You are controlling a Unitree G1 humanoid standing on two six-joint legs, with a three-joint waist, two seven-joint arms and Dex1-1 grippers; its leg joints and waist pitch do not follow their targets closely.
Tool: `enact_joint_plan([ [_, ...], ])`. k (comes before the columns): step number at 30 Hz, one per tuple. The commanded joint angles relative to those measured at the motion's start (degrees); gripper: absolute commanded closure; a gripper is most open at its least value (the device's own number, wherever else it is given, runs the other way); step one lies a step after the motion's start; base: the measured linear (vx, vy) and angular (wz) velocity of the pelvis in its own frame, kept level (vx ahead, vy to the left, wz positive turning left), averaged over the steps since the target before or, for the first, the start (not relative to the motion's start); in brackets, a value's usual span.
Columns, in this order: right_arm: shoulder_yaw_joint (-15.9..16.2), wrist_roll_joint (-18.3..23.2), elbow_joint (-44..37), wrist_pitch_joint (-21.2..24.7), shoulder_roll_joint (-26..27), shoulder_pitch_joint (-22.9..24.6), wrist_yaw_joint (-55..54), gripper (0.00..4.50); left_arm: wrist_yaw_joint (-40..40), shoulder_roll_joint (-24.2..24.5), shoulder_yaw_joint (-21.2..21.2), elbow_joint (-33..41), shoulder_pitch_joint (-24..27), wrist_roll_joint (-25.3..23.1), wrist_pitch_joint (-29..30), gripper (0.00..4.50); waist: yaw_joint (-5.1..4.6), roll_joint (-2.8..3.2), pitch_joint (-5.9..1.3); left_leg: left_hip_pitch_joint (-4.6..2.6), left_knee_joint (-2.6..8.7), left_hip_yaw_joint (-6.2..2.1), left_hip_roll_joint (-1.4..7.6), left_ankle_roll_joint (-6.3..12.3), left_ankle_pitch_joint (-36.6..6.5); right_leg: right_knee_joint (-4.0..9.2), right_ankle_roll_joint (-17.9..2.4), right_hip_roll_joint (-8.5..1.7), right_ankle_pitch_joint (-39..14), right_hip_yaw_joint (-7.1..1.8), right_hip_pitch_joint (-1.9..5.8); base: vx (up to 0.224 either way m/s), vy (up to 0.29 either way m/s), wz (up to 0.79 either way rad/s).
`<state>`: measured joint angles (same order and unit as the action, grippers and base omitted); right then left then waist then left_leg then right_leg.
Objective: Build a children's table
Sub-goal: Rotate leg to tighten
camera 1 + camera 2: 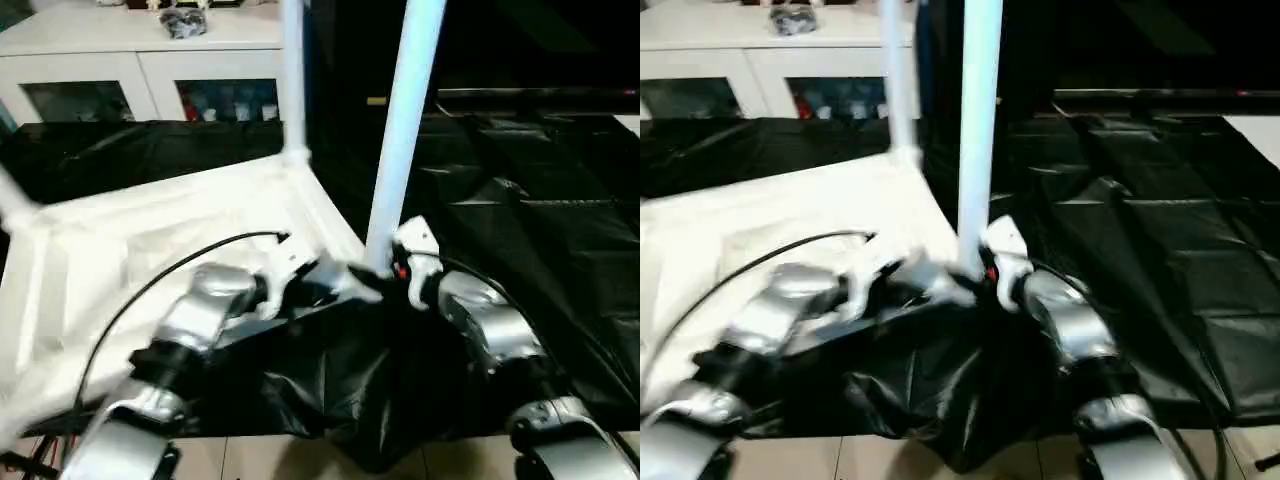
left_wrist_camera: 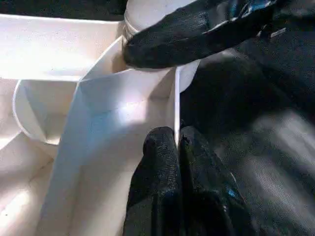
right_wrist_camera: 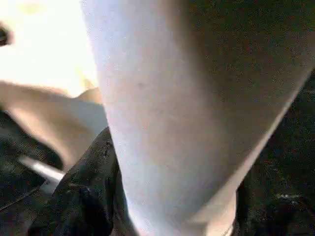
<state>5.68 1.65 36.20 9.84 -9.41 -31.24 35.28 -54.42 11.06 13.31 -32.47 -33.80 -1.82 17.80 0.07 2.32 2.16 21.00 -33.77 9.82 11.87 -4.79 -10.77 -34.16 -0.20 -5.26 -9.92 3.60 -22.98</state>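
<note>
- The white ribbed plastic tabletop [image 1: 150,240] lay underside-up on the black plastic sheet [image 1: 540,200], exposing its corner sockets for leg fitting.
- The left gripper [image 2: 177,147] was clamped shut on the tabletop's thin side wall, apparently steadying it.
- The right gripper [image 1: 385,275] grasped the base of a white tapered tube leg [image 1: 405,120] standing upright in the near corner socket, probably seating it.
- A second leg [image 1: 292,75] stood in the far corner.

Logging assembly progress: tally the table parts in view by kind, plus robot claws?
Tabletop, upside down: 1
Legs standing upright in corner sockets, near leg, far leg and left leg: 3
Claws, left claw and right claw: 2
Total: 6
</note>
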Motion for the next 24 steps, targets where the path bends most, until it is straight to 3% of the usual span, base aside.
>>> enact_joint_plan([
  [1, 6.0, -3.2, 2.0, 1.1, 4.2, 0.5, 0.3, 1.78, 2.0, -4.7, 1.8, 0.4, -2.1, 1.6, -0.3, 4.5, -0.1, -0.49, -3.15, -0.12, 4.16, 0.1, 0.53, 1.75, -14.2, 4.63, -11.8, -2.08, -16.7, -1.7, 2.63, 0.0, 0.0, 0.0],
  [3, 6.3, -4.3, 3.8, -1.0, 5.8, -0.3, -2.2, 1.78, 5.1, -6.4, 1.2, -0.5, -2.5, 0.7, -0.2, 4.5, -0.08, -0.45, -3.25, 0.08, 4.0, 0.23, 0.42, 2.74, -12.8, 4.47, -12.3, -2.05, -14.8, -1.67, 2.76, 0.0, 0.0, 0.0],
  [4, 6.3, -4.3, 3.8, -1.0, 5.8, -0.3, -2.2, 1.43, 5.1, -6.4, 1.2, -0.5, -2.5, 0.7, -0.2, 4.5, -0.08, -0.45, -3.25, 0.08, 4.0, 0.23, 0.42, 2.74, -12.8, 4.47, -12.3, -2.05, -14.8, -1.67, 2.76, 0.0, 0.0, 0.0],
  [6, 4.8, -2.7, 4.6, 0.2, 6.7, -0.9, -2.4, 1.23, 5.1, -6.9, 1.2, -0.3, -2.4, 0.7, -0.1, 4.5, 0.07, -0.22, -3.26, 0.01, 3.99, 0.26, 0.41, 3.65, -13.0, 4.64, -12.1, -2.13, -16.4, -1.63, 2.77, 0.0, 0.0, 0.0],
  [9, 4.3, -1.5, 5.0, 1.0, 6.9, -1.3, -0.9, 0.99, 3.8, -6.8, 1.8, 0.3, -1.8, 0.8, -0.7, 4.5, 0.01, -0.17, -3.19, -0.02, 4.15, 0.18, 0.53, 3.38, -14.4, 4.78, -11.6, -2.12, -18.0, -1.6, 2.65, 0.0, 0.0, 0.0],
  [14, 4.7, -2.2, 4.2, -1.5, 4.9, -1.0, 1.2, 0.59, -0.4, -4.6, 2.6, 2.1, -0.4, 1.5, -2.1, 4.5, -0.11, -0.12, -3.28, 0.05, 4.23, 0.11, 0.57, 3.3, -14.5, 4.73, -11.6, -2.16, -17.1, -1.61, 2.68, 0.0, 0.0, 0.0],
  [16, 5.6, -1.8, 2.4, -3.0, 3.2, -0.2, 5.3, 0.59, -3.0, -3.3, 3.1, 3.2, 0.3, 1.9, -2.7, 4.5, -0.1, -0.17, -3.42, 0.13, 4.12, 0.13, 0.56, 3.58, -13.7, 4.55, -12.0, -2.18, -15.4, -1.66, 2.8, 0.0, 0.0, 0.0],
  [17, 6.5, -1.6, 0.8, -4.3, 1.8, 0.6, 8.6, 0.59, -4.6, -2.5, 3.3, 3.9, 0.7, 2.2, -2.8, 4.5, 0.03, -0.13, -3.59, 0.24, 3.89, 0.22, 0.63, 4.73, -11.3, 4.12, -13.1, -2.11, -10.6, -1.69, 2.99, 0.0, 0.0, 0.0],
  [19, 8.2, -0.7, -2.9, -6.6, -1.2, 2.4, 15.6, 0.59, -7.6, -0.8, 3.7, 5.1, 1.4, 2.7, -3.9, 4.5, 0.23, -0.2, -3.68, 0.23, 3.65, 0.34, 0.75, 6.3, -9.8, 3.72, -14.5, -2.08, -6.7, -1.71, 3.16, 0.0, 0.0, 0.0],
  [21, 9.3, -0.1, -5.4, -8.1, -3.7, 3.8, 20.5, 0.59, -9.7, 0.3, 3.9, 5.8, 1.9, 3.0, -5.2, 4.5, 0.42, -0.16, -3.67, 0.09, 3.54, 0.44, 0.77, 7.37, -9.4, 3.61, -15.5, -2.03, -5.5, -1.61, 3.16, 0.0, 0.0, 0.0],
  [24, 9.9, 1.5, -8.0, -8.6, -7.6, 5.4, 28.2, 0.59, -15.4, 2.8, 4.6, 8.3, 3.2, 4.7, -5.3, 4.5, 0.82, -0.09, -3.46, -0.04, 3.64, 0.54, 0.95, 7.2, -10.8, 3.67, -15.6, -2.01, -7.9, -1.6, 3.09, 0.0, 0.0, 0.0],
])
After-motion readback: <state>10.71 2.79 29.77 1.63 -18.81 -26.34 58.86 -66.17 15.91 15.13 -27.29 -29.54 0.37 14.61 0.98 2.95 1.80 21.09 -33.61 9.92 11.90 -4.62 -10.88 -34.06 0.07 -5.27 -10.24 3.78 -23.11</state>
